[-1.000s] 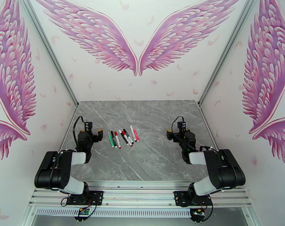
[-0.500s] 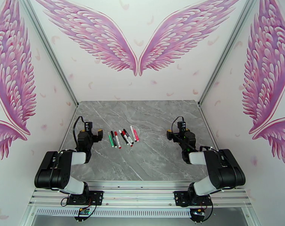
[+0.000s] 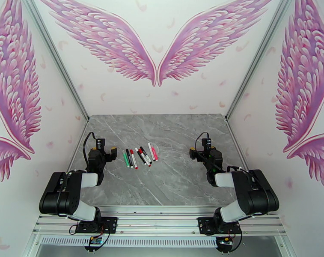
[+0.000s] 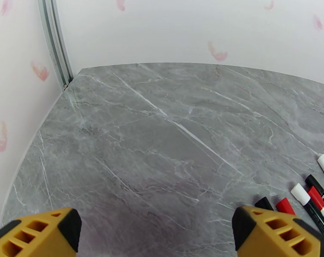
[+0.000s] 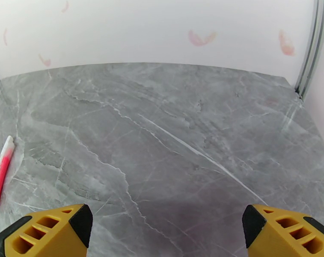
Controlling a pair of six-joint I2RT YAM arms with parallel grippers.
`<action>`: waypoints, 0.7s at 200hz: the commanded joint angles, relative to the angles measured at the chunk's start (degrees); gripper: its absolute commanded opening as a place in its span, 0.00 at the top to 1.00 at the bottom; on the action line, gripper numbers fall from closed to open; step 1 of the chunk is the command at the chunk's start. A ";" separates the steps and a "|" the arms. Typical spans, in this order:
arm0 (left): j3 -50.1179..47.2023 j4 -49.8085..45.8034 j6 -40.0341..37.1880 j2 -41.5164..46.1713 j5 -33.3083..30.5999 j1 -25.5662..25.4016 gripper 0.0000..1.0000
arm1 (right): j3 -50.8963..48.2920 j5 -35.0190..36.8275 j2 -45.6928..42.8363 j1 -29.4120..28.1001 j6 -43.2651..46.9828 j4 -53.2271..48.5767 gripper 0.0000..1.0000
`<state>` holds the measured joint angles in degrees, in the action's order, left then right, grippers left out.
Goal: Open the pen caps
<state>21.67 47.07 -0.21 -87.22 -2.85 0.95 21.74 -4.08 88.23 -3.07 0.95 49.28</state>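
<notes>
Several slim pens (image 3: 139,156) lie side by side on the grey marble table (image 3: 174,180), left of centre. Their colours are green, black, red and pink on white barrels. The pen caps sit on the pens' ends; a black cap (image 4: 264,203) and a red cap (image 4: 285,205) show by my left gripper's right finger. My left gripper (image 3: 113,154) hovers just left of the row, open and holding nothing, its yellow fingers (image 4: 37,232) wide apart. My right gripper (image 3: 191,153) stands open and holding nothing, well right of the pens. The pink pen (image 5: 1,170) lies far to its left.
White walls with pink wing prints close in the table on three sides, with aluminium posts (image 3: 69,78) at the back corners. The table's left edge (image 4: 37,138) runs close to my left gripper. Bare marble stretches between the pens and my right gripper.
</notes>
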 commanded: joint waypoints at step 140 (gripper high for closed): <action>0.92 1.27 -0.16 0.12 -0.58 -0.16 0.01 | 0.20 0.63 0.23 -0.36 0.02 1.38 0.01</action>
<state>21.67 47.07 -0.23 -87.22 -2.85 0.97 21.74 -4.08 88.23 -3.07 0.95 49.30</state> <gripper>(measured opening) 0.987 0.988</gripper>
